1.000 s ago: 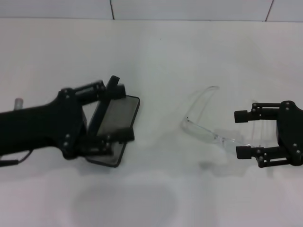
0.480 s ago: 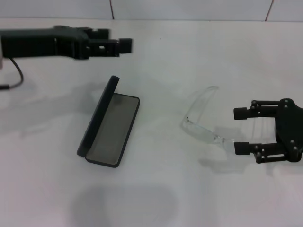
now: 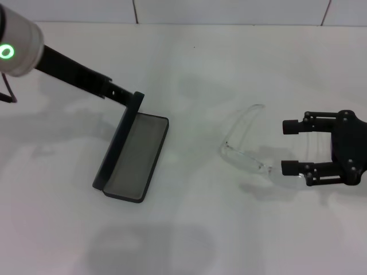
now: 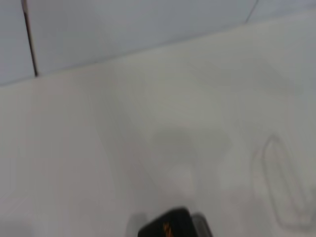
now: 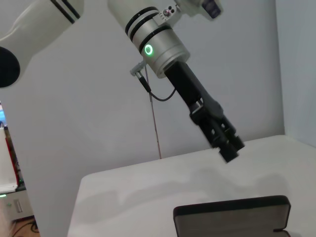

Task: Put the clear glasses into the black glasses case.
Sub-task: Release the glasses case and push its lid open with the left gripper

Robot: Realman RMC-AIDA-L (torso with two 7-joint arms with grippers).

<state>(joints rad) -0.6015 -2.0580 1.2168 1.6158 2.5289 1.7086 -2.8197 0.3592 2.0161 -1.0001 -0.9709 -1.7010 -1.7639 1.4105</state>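
White table point(image 3: 189, 240), case point(image 3: 133, 156) already open on the left, glasses point(image 3: 246, 146) not in yet. Right gripper point(image 3: 291, 146) sits spread high above the glasses; left gripper point(image 5: 227, 143) is lifted off, grip unclear.

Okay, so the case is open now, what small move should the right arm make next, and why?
Probably lower the right gripper toward the clear plastic wraparound glasses. Its open fingers are high above the near temple arm, and the glasses lie on the white table, while the slim black glasses case sits open with its grey lining exposed. The left gripper hovers above the case.
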